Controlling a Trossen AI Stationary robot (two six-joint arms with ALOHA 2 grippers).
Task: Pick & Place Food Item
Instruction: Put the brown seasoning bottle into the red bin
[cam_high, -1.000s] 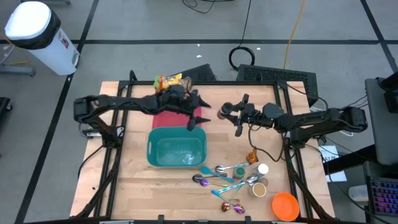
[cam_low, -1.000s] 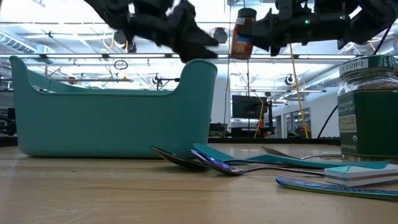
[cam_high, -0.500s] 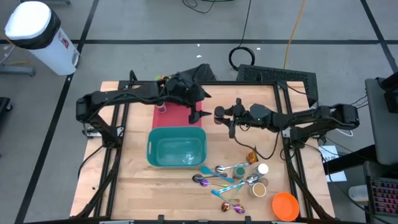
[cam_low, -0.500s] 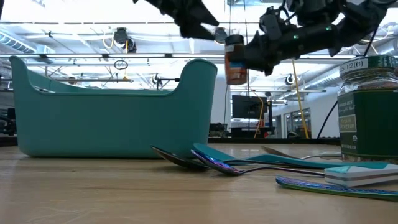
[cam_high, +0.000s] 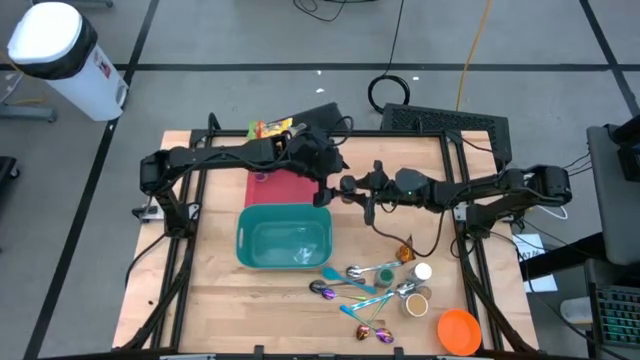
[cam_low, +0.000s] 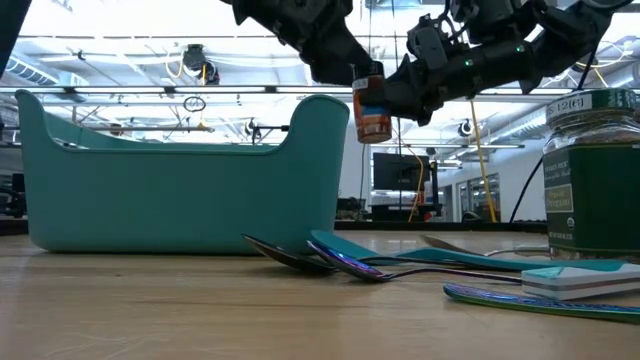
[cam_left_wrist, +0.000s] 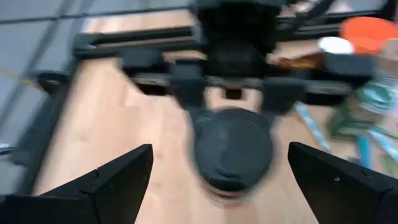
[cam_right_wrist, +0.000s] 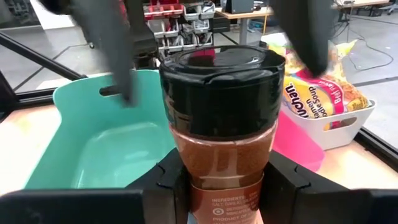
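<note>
A: While the right gripper (cam_high: 350, 190) hangs above the table (cam_high: 210, 300) just off the bin's (cam_high: 285, 240) far right corner, we find its fingers clamped on the spice jar (cam_right_wrist: 221, 124); the jar is upright, black cap on top, reddish powder showing through the glass; in the low view we see the jar (cam_low: 372, 105) in the air, level with the bin's (cam_low: 180, 175) rim and just to the side of it.

B: And the left gripper (cam_high: 325, 175)? We see it right beside the jar, coming from the far side over the pink mat (cam_high: 285, 188); its fingers (cam_left_wrist: 102, 183) are spread wide with the jar's cap (cam_left_wrist: 233, 149) between them, and we see gaps on both sides; nothing is held there.

A: So the jar sits in the right gripper alone; the two grippers nearly meet over the bin's far right corner.

B: The bin itself we see bare inside; a soup packet (cam_right_wrist: 320, 93) lies in a white tray (cam_right_wrist: 348, 127) beyond the mat; spoons (cam_high: 355, 280) are strewn near the bin's near right corner; a green-labelled jar (cam_low: 592, 175) stands by them; an orange bowl (cam_high: 460, 330) sits at the table's near right corner.
</note>
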